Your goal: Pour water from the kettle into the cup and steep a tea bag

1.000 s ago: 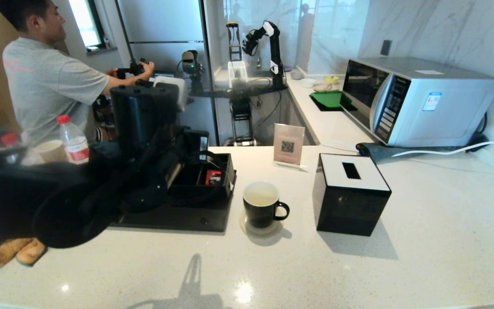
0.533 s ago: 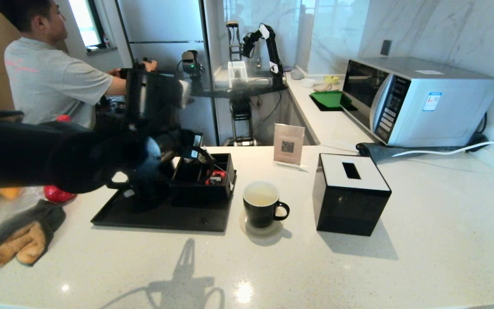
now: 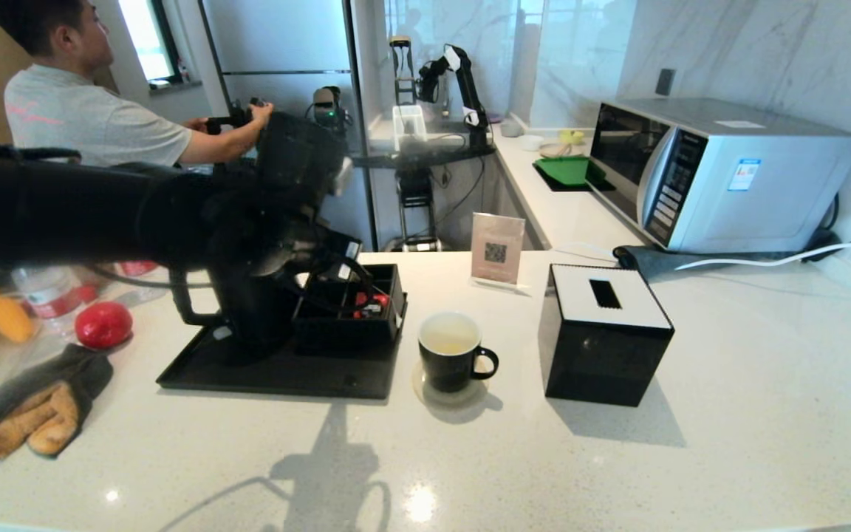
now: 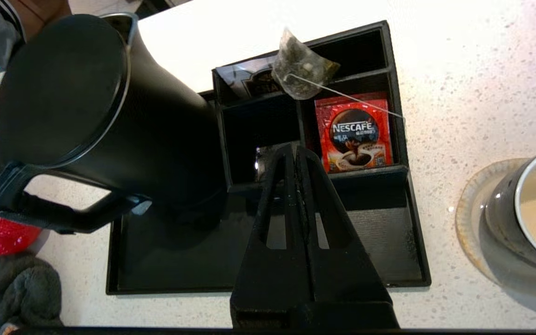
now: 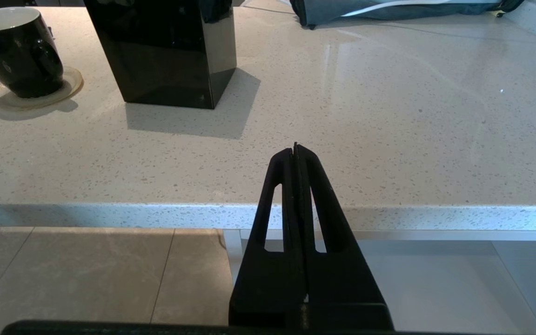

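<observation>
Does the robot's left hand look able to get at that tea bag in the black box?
Probably yes. The left hand, shut and empty, hangs above the organizer box, and the tea bag lies uncovered on top of its dividers. The kettle stands off to one side, not between them. The hand must open first.

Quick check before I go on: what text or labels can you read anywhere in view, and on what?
"NESCAFE": red packet in the black organiser.
Dark packet behind it: lettering too cut off to read.
Counter sign: QR code only, text too small.
Microwave sticker and buttons: too small.
Bottle label: blurred.
</observation>
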